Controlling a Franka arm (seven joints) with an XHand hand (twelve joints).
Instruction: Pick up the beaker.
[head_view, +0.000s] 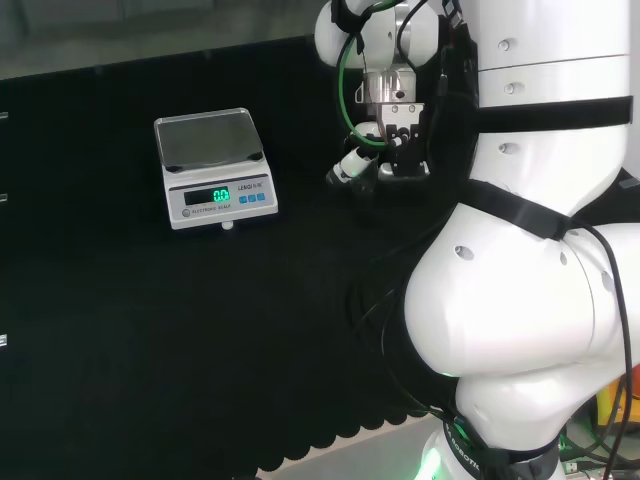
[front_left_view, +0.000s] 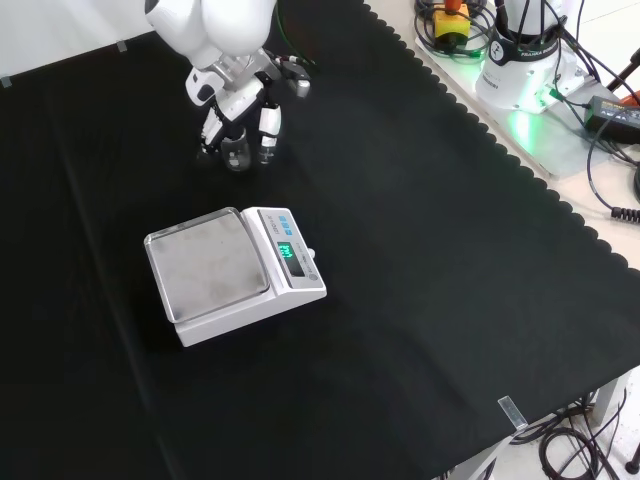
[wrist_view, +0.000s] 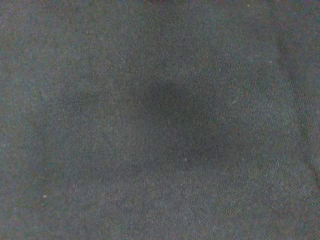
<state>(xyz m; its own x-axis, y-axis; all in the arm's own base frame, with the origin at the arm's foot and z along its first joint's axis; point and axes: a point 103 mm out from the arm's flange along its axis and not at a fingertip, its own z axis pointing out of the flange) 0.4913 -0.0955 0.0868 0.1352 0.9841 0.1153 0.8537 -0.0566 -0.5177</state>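
In the upper left of the front view the robot hand (front_left_view: 238, 112) reaches down with its fingers (front_left_view: 268, 128) set on either side of the small clear beaker (front_left_view: 237, 153) — around it, though whether they already pinch the glass I cannot tell. The beaker appears to rest on the table (front_left_view: 420, 300), so by my judgement closing and lifting remain. The scale (front_left_view: 232, 272) sits below it, near frame centre — apart.
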